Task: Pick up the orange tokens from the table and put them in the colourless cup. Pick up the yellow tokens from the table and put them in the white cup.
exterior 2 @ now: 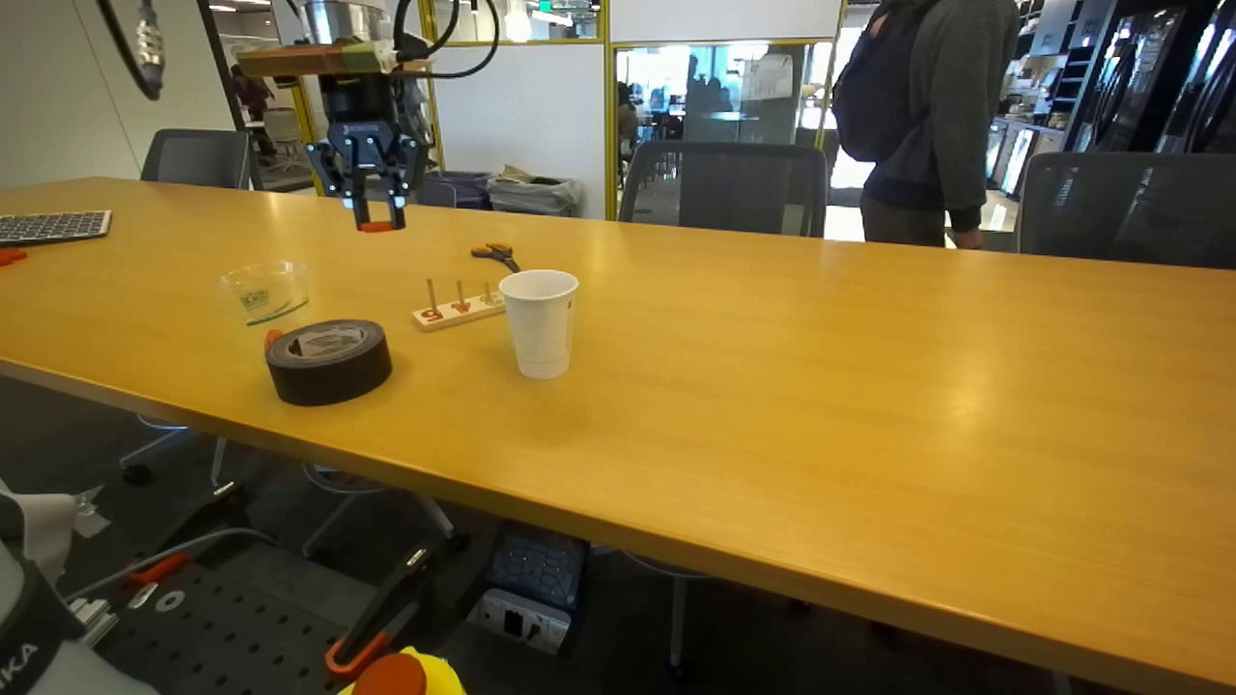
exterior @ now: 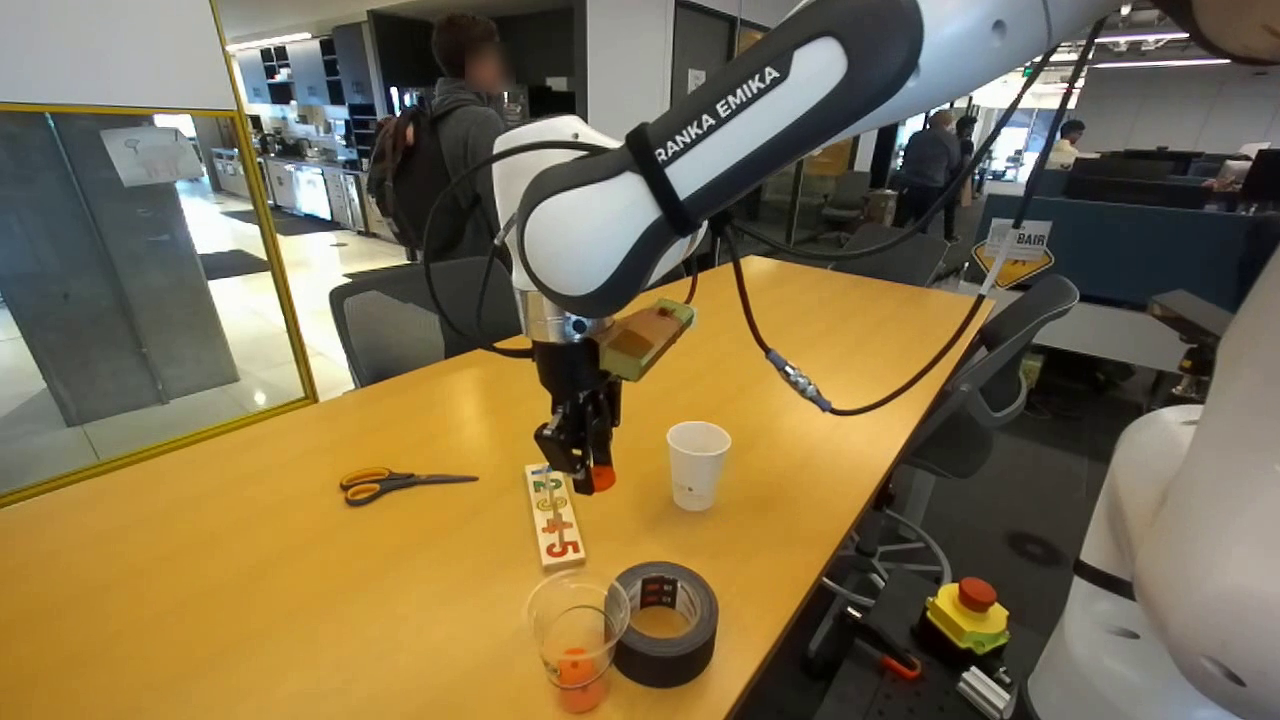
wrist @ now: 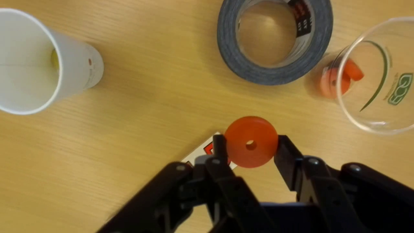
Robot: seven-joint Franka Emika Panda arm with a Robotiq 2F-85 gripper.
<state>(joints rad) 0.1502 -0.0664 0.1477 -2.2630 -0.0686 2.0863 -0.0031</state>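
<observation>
The gripper (exterior 2: 379,222) holds 1 orange token (wrist: 250,132) between its jaws, above the table (exterior: 300,620). The clear cup (exterior: 572,628), orange tokens (exterior: 578,668) inside, and white cup (exterior: 697,468) stand toward the table's robot-side edge.

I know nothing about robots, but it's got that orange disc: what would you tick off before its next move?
1. The orange token is held by the end effector: ok, pinched on both sides in the wrist view.
2. The colourless cup stands upright, mouth open: ok.
3. The end effector is above that cup: not ok, it hangs off to one side.
4. The tape roll leaves a gap beside that cup: cannot tell, they stand too close together in these views.
5. The white cup holds only yellow tokens: cannot tell, something yellow shows inside, but most of its bottom is hidden.
</observation>
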